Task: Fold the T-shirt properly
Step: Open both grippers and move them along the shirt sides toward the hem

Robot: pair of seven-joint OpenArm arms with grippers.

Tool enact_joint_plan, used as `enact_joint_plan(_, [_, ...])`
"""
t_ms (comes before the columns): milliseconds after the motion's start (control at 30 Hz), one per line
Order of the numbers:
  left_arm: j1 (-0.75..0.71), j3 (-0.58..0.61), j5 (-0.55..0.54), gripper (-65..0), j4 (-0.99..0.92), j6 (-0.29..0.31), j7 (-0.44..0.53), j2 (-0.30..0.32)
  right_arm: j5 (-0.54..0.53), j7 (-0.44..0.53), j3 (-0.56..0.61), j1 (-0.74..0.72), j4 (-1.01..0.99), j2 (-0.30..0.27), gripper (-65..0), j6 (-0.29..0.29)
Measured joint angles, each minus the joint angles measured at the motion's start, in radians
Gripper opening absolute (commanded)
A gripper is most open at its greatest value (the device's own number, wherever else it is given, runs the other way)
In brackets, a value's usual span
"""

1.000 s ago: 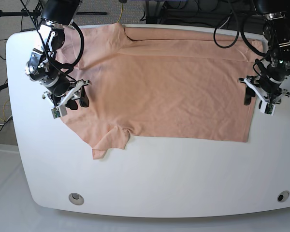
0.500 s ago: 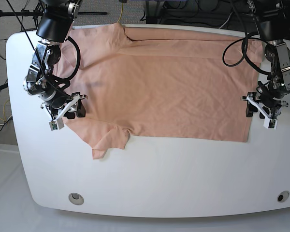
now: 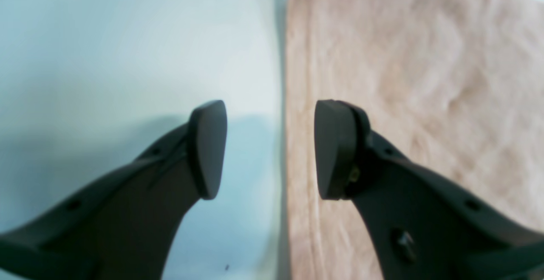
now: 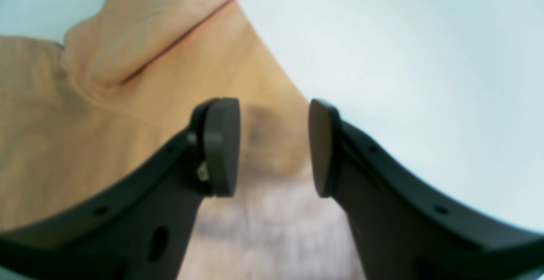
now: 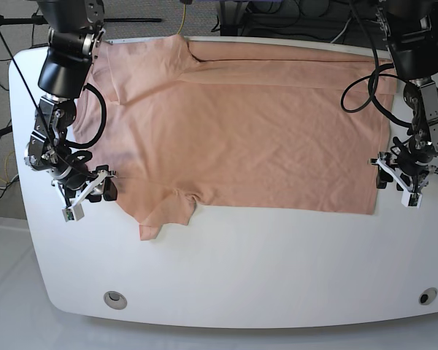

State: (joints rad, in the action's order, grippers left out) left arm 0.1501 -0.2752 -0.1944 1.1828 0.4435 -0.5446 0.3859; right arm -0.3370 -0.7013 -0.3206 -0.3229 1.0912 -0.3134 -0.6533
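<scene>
You have the T-shirt (image 5: 241,124) spread flat on the table (image 5: 226,270), and both the left gripper (image 3: 270,150) and right gripper (image 4: 274,148) stand apart, empty, straddling opposite edges, seemingly ready to pinch for folding.

The peach T-shirt (image 5: 248,131) lies spread flat, wrinkled, one sleeve folded under.

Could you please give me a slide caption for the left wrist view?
Open left claw straddling the straight edge of the peach T-shirt on the white table.
</scene>
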Motion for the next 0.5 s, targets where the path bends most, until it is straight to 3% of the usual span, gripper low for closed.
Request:
enact_joint_plan(267, [-0.012,-0.014,0.02,-33.5,0.007,-0.006,0.009,0.011,0.011,0.079,0.014,-0.061,-0.101,-0.001,-29.6,-0.002])
enact_joint_plan(500, [-0.014,-0.003,0.008,-33.5,0.028,-0.005,0.01,0.006,0.0,0.117,0.021,-0.052,-0.133,0.02,-31.2,0.0])
